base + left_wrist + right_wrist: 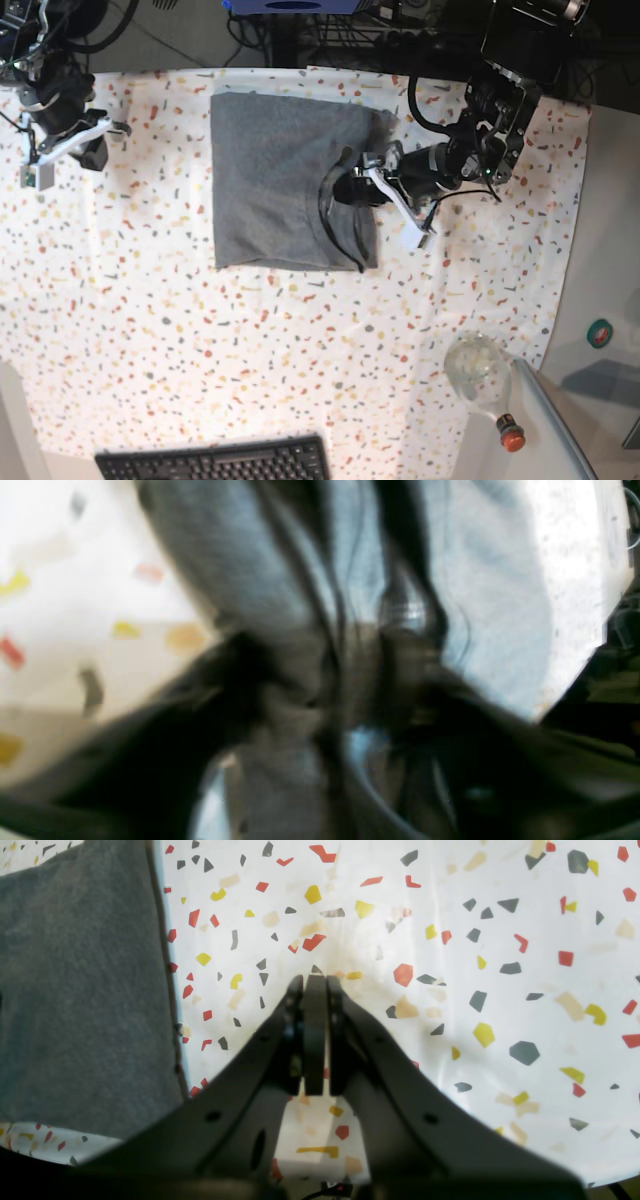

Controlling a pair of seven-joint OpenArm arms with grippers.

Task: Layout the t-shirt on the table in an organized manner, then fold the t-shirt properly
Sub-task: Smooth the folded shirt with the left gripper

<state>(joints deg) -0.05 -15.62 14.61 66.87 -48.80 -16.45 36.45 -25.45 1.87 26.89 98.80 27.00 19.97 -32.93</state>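
— Which step is this?

— Folding, I'd judge. The t-shirt [285, 180] lies as a rough rectangle near the desk's [150, 330] far edge, and the left gripper [355, 188] is at its right edge, where a fold of cloth stands raised.

— Is it clamped?

— Grey cloth fills the space between its jaws in the blurred wrist view – pinched or not, I cannot tell.

— And the other?

— The right gripper [315, 982] is pressed together, empty, over bare desk beside the shirt's left edge.

— Next?

— Probably carrying that edge across, evenly.
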